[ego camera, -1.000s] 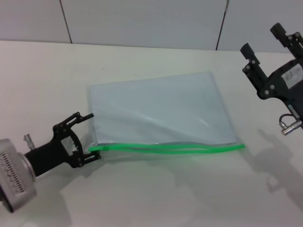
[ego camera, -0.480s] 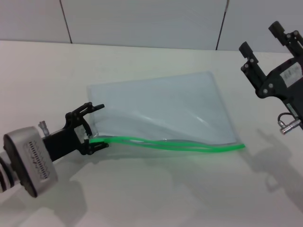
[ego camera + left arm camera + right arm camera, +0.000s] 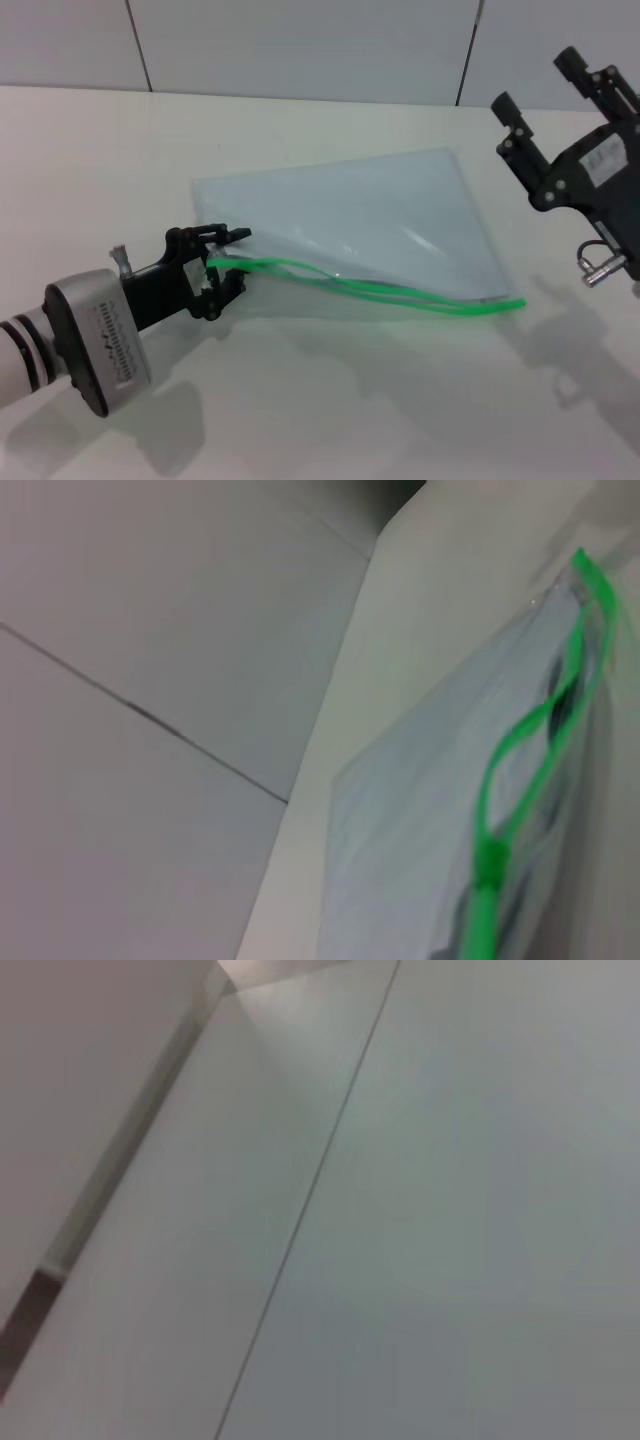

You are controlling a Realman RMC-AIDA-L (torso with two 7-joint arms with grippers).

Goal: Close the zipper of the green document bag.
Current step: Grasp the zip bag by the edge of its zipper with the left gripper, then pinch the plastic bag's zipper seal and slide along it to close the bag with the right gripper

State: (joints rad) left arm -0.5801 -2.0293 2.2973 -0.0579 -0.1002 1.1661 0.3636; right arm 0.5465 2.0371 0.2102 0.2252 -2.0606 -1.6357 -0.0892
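Observation:
The green document bag [image 3: 350, 215] lies flat on the white table, pale blue and translucent. Its bright green zipper [image 3: 400, 297] runs along the near edge, with the two strands parted in the middle. My left gripper [image 3: 232, 263] is closing on the zipper's left end, and that corner is lifted and bunched. In the left wrist view the small slider [image 3: 490, 865] sits close by on the zipper [image 3: 520, 740], whose strands split beyond it across the bag [image 3: 410, 820]. My right gripper [image 3: 538, 84] hangs open above the table, off the bag's right corner, with nothing in it.
The white table [image 3: 330, 400] stretches in front of the bag. Behind it rises a pale panelled wall [image 3: 300, 40]. The right wrist view shows only plain pale surfaces.
My left gripper moved right and forward onto the zipper's left end and narrowed on it, dragging that corner inward. My right gripper drifted slightly left.

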